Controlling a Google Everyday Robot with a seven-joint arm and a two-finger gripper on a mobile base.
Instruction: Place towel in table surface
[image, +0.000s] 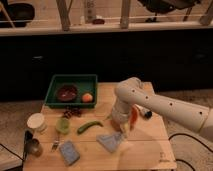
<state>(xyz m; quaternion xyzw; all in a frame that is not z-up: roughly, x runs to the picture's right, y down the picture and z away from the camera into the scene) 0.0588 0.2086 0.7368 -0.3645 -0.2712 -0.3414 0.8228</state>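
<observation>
A grey-blue towel (111, 141) lies crumpled on the wooden table (145, 150), just left of centre-front. My gripper (121, 129) hangs from the white arm directly over the towel's upper right corner, well clear of it. An orange part of the gripper shows at its right side.
A green tray (55, 84) at the back left holds a dark bowl (66, 92) and an orange (87, 97). A green pepper (89, 126), a blue sponge (69, 152), a white cup (36, 121), a green cup (62, 125), grapes (72, 112) and a metal cup (33, 147) lie at the left.
</observation>
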